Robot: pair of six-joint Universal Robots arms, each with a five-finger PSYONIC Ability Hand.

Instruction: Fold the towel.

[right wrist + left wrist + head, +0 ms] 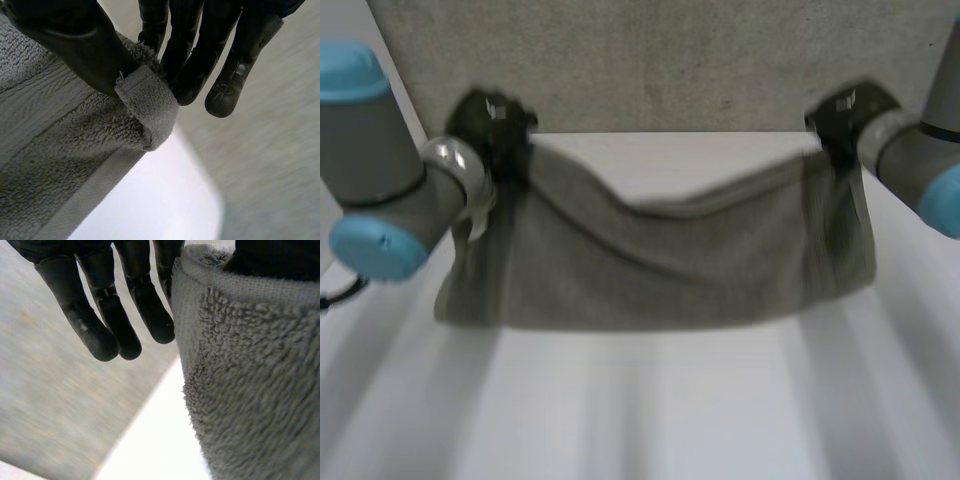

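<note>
A grey terry towel (650,262) hangs lifted between both hands above the white table (650,410), its top edge sagging in the middle. My left hand (492,128) pinches the towel's far left corner. In the left wrist view the towel (250,380) hangs beside my left hand (117,305), clamped between thumb and a finger while the other fingers point down free. My right hand (842,122) pinches the far right corner. In the right wrist view the thumb of my right hand (75,45) presses the rolled hem of the towel (85,135) against its fingers.
A grey speckled wall (660,60) lies beyond the table's far edge. The table's near half stretches in front of the hanging towel.
</note>
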